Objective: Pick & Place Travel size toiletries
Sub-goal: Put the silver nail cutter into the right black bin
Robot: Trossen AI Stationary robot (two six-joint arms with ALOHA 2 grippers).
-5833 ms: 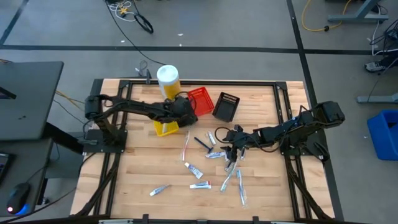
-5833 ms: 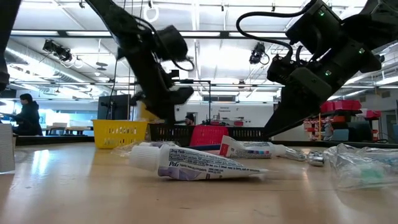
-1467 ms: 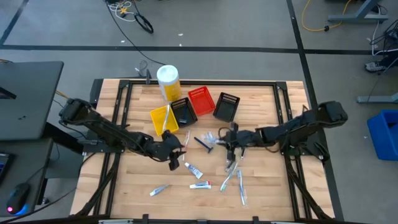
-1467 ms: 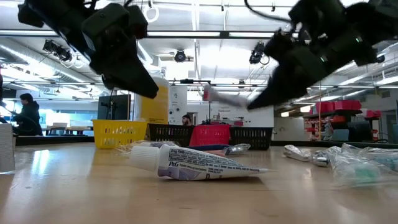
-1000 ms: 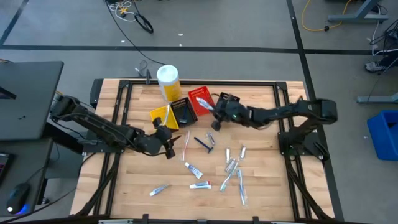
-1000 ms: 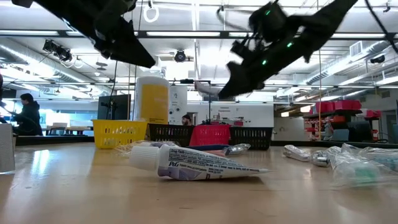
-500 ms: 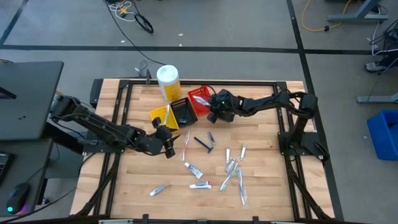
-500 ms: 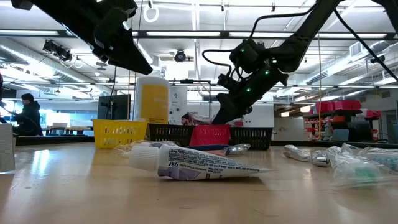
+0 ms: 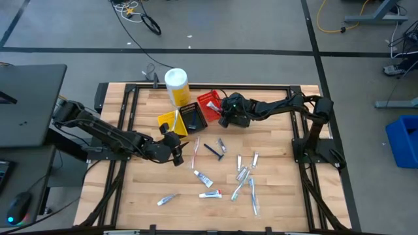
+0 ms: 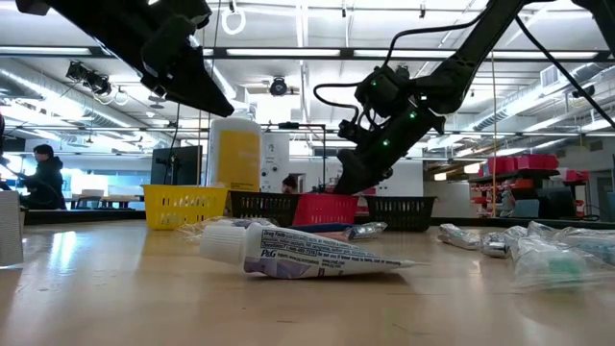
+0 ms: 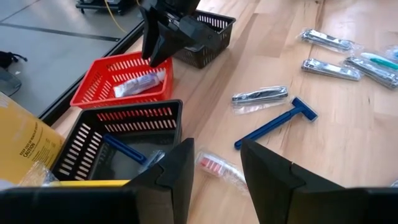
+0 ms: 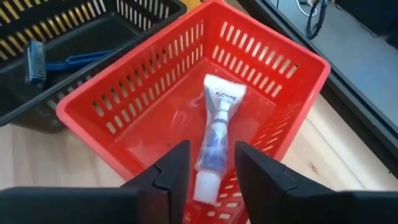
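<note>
Toothpaste tube (image 12: 214, 134) lies loose in the red basket (image 12: 155, 68), below the right end effector (image 12: 207, 163), whose fingers stand apart and empty. Retreating low could clip the basket's rim and drag it. Left end effector (image 11: 214, 163), open, hovers by the razor (image 11: 277, 121).

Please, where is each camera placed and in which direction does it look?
High: above, looking straight down at the table; both arms show.
Low: at tabletop height, looking across a white tube into the room; both arms hang in.
Left wrist: behind the open left hand, facing the baskets.
Right wrist: over the red basket; right hand open.
Both wrist views share the red basket's tube.
</note>
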